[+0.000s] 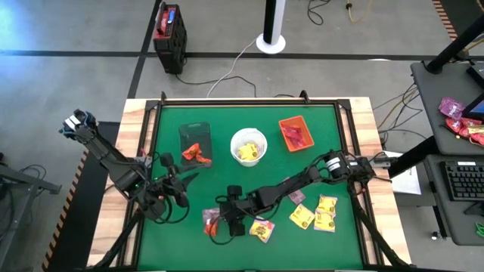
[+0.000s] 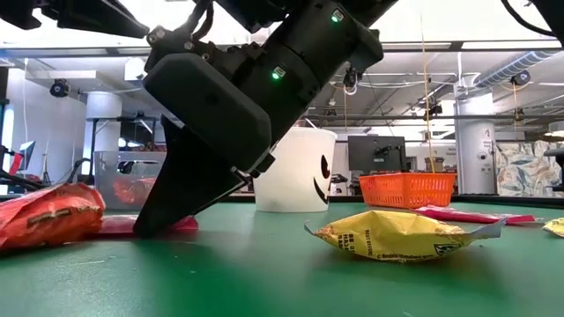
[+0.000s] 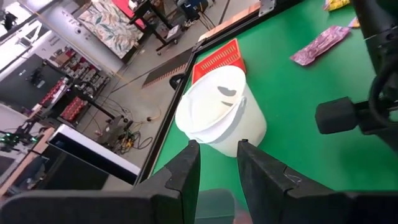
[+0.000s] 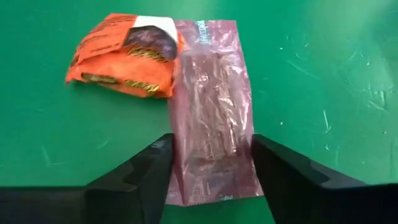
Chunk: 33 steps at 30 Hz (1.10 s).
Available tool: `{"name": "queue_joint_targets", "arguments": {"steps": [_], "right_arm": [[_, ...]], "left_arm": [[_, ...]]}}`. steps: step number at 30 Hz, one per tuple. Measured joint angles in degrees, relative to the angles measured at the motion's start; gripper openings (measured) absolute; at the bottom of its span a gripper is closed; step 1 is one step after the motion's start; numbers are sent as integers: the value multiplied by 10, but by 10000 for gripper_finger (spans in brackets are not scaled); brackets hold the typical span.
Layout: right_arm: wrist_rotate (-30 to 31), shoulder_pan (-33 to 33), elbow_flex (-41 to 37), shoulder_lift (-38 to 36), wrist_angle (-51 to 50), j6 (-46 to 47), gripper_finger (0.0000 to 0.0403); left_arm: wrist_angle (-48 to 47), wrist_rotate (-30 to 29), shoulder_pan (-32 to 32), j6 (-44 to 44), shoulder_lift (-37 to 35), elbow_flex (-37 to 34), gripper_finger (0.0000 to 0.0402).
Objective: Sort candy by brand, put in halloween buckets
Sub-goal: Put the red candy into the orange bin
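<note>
My right gripper (image 4: 211,180) is open and low over the table's near middle (image 1: 225,221). Its fingers stand on either side of a pink-purple packet (image 4: 214,112) that lies flat, with a red-orange packet (image 4: 127,56) overlapping one of its corners. My left gripper (image 3: 217,165) hovers open with a narrow gap at the near left (image 1: 184,183), facing the white bucket (image 3: 221,115). The dark tub (image 1: 195,142) holds red-orange candy, the white bucket (image 1: 248,146) holds yellow candy, and the orange tray (image 1: 296,133) holds pink-red candy. My right gripper comes from above, pointing down, with one finger (image 4: 146,171) at each long edge of the pink-purple packet's near end (image 4: 214,180). The packet lies flat on the table. Whether the fingers touch it cannot be told.
Yellow packets lie at the near right (image 1: 301,217) (image 1: 327,208), with another just beside my right gripper (image 1: 262,229). A further pink-purple packet (image 1: 296,198) sits under the right arm. The low view shows a yellow packet (image 2: 397,236) close up. Open green mat lies between the containers and the arms.
</note>
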Motion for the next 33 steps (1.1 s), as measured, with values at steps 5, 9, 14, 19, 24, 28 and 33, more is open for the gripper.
{"name": "queue_joint_targets", "arguments": {"steps": [5,9,14,19,24,28,33], "right_arm": [[0,-2,-1,-2,3,10,151],[3,-6,-2,-5,7,19,110],[23,-11,0,-10,0,24,68],[27,-15,3,-26,-7,3,49],[26,-22,6,-79,-61,-6,47],[49,-28,5,-130,-147,-11,47],[87,-37,5,-215,-270,-7,47]], "left_arm": [[3,0,8,17,0,0,91],[3,0,17,18,0,0,91],[3,0,24,18,0,0,91],[6,1,24,18,0,0,91],[31,15,24,8,0,0,91],[45,22,20,-13,0,11,91],[45,75,17,-27,1,42,91]]}}
